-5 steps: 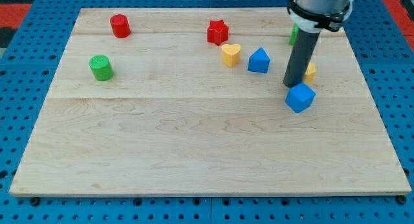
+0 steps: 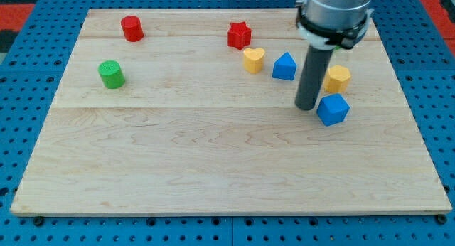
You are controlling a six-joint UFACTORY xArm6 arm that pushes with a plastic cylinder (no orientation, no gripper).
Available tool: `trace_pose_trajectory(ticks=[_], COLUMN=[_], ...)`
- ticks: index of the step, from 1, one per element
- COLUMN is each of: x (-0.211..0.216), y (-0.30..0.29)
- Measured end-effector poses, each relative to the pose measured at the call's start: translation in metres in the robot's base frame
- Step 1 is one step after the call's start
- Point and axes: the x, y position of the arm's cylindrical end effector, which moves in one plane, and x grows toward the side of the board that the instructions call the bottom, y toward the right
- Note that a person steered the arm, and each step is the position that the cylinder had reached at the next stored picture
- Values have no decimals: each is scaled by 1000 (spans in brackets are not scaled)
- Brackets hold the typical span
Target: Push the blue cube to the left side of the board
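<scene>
Blue cube [image 2: 333, 109]: sits on the view's right half of the table [image 2: 213, 161], roughly mid-height, well apart from the left edge where it is meant to end up. Task status, judged from position alone: barely begun; almost the whole width of the board remains to be crossed.

Tip [image 2: 307, 107]: lower end of the dark rod, standing just beside the blue cube on the cube's left, at or very near touching; contact cannot be confirmed. Placement looks wrong for a leftward push, since the tip is on the side the cube must travel toward. It would need to come round to the cube's right before pushing.

Claw: none fitted; the arm ends in a plain rod, so nothing is clenched or released.

Other items on the table:
- Yellow block [image 2: 338, 77], just above the blue cube, partly behind the rod; shape unclear.
- Blue block with a peaked top [image 2: 284, 66], above and left of the tip.
- Yellow heart [image 2: 253, 60], beside it to the left.
- Red star [image 2: 239, 35], near the top edge.
- Red cylinder [image 2: 131, 28], upper left.
- Green cylinder [image 2: 111, 74], far left.

Path note: the lower half of the board carries no blocks, so a straight run left below the green cylinder appears unobstructed.
</scene>
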Motion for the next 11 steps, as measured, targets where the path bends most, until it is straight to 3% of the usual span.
trace_pose_trajectory(ticks=[2,3,5,6,7,9,10,11], x=[2,2,103,103,56,16,13,80], y=[-87,-47,37,77,81,103,99,45])
